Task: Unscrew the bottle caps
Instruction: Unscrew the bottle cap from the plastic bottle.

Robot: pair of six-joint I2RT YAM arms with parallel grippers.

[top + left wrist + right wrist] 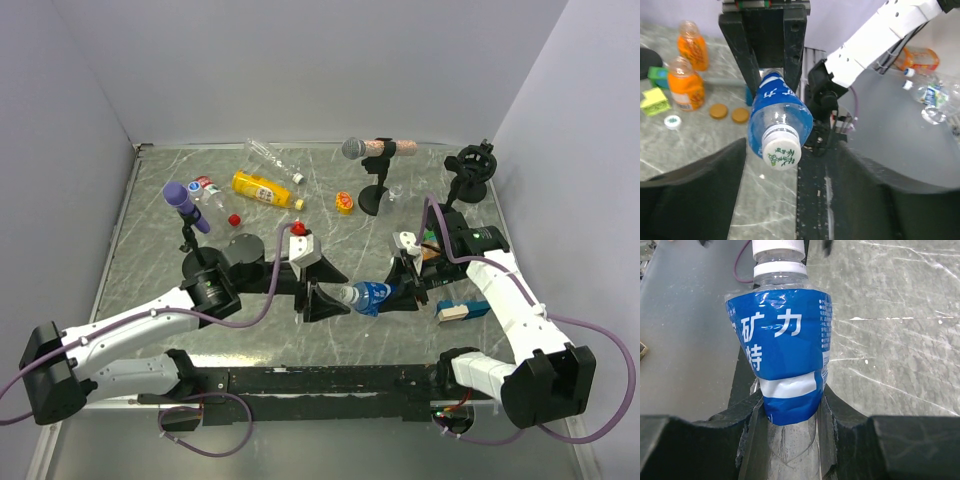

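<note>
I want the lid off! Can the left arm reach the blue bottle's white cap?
Probably yes: the right gripper holds the blue-labelled bottle, its white cap pointing at the open left gripper, nothing between.

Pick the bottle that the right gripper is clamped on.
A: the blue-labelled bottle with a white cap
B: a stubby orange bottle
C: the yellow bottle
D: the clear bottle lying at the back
A: in the right wrist view the right gripper pinches the lower body of the blue-labelled bottle, with the white cap on it.
</note>
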